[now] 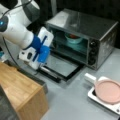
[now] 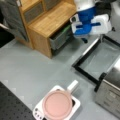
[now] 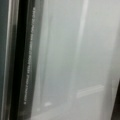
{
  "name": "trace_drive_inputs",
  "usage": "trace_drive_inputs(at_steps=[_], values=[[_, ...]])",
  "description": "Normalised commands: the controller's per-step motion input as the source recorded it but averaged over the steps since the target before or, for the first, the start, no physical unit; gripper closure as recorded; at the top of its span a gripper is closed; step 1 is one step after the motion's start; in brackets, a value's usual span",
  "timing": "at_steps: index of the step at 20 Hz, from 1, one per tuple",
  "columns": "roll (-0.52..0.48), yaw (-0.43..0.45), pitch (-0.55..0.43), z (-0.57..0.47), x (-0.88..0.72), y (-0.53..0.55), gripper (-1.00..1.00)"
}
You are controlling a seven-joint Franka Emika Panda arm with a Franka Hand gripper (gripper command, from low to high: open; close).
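In both front views my gripper (image 1: pixel 39 67) (image 2: pixel 101 38), white with blue parts, hangs over the handle edge of the toaster oven's door (image 1: pixel 62 66) (image 2: pixel 100 60). The door lies folded down flat on the grey table. Its handle bar (image 2: pixel 87 50) runs along the edge nearest the gripper. The silver oven (image 1: pixel 100 37) stands open, with a teal bowl (image 1: pixel 73 38) on its rack holding something red. The wrist view shows only the door glass (image 3: pixel 65 60) and its dark frame (image 3: pixel 23 60) close up; no fingers appear there.
A wooden cabinet (image 1: pixel 20 90) (image 2: pixel 50 20) with a pulled-out grey drawer (image 2: pixel 60 37) stands close beside the arm. A pan with a pink inside (image 1: pixel 108 91) (image 2: pixel 57 105) and white handle (image 2: pixel 72 86) rests on a white cooker base (image 2: pixel 76 105).
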Motion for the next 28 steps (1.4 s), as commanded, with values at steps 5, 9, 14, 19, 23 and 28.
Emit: trace_drive_inputs(at_steps=[5, 9, 14, 19, 23, 28], values=[[0.198, 0.159, 0.14, 0.12, 0.22, -0.01, -1.0], [0.241, 0.222, 0.114, 0.09, 0.23, 0.02, -1.0], [0.193, 0.291, 0.066, 0.06, 0.28, -0.02, -1.0], [0.119, 0.394, 0.054, 0.05, 0.32, -0.06, -1.0], [0.184, 0.472, 0.055, 0.11, 0.33, -0.08, -1.0], [0.187, 0.469, 0.104, 0.12, 0.32, -0.11, -1.0]])
